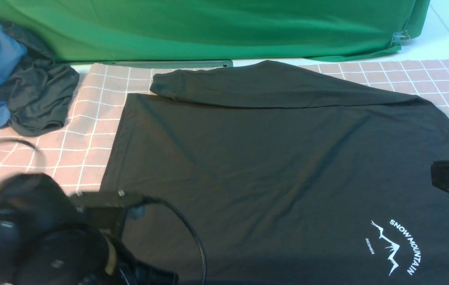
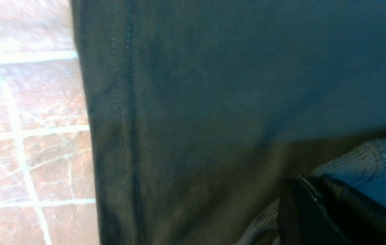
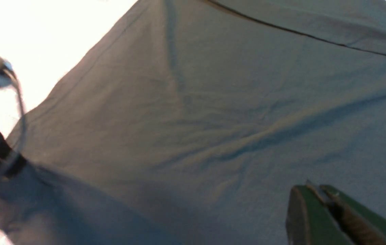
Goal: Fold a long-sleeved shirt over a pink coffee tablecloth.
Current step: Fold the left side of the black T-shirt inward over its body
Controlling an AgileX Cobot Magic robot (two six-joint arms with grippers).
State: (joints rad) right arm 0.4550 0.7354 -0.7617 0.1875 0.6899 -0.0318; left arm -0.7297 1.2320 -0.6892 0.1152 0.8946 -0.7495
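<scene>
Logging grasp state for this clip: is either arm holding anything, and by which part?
The left gripper appears to pinch the long-sleeved shirt by a ribbed sleeve cuff; the right gripper holds nothing visible.

Soft, even light fills the front view, though my left arm [image 1: 30,229] smears with motion blur. Both wrist views are unsharp; glare bleaches my right one white beside the shirt [image 3: 193,119].

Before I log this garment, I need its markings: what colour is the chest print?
White print on the black long-sleeved shirt; front view shows it best.
</scene>
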